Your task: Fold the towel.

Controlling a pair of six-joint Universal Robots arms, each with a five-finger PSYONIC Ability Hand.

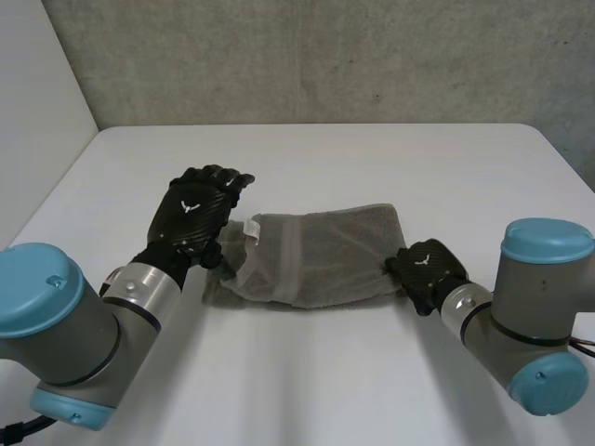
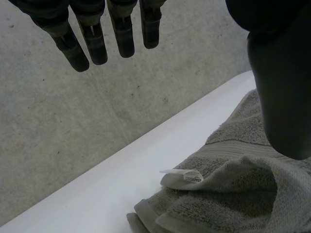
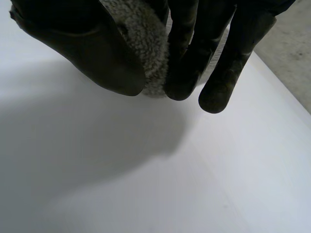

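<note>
A grey towel [image 1: 316, 255] lies folded and rumpled in the middle of the white table [image 1: 372, 167], with a white label [image 1: 249, 229] at its left end. My left hand [image 1: 195, 216] hovers open just above that left end, fingers straight; in the left wrist view the towel [image 2: 233, 194] and its label [image 2: 187, 175] lie below the thumb [image 2: 282, 82]. My right hand [image 1: 426, 271] is at the towel's right edge. In the right wrist view its thumb [image 3: 97, 58] and fingers [image 3: 192, 58] pinch a fold of towel [image 3: 143, 46].
A grey concrete wall [image 1: 316, 56] rises behind the table's far edge. A pale panel [image 1: 37, 102] stands at the left. Bare tabletop lies in front of the towel and on both sides of it.
</note>
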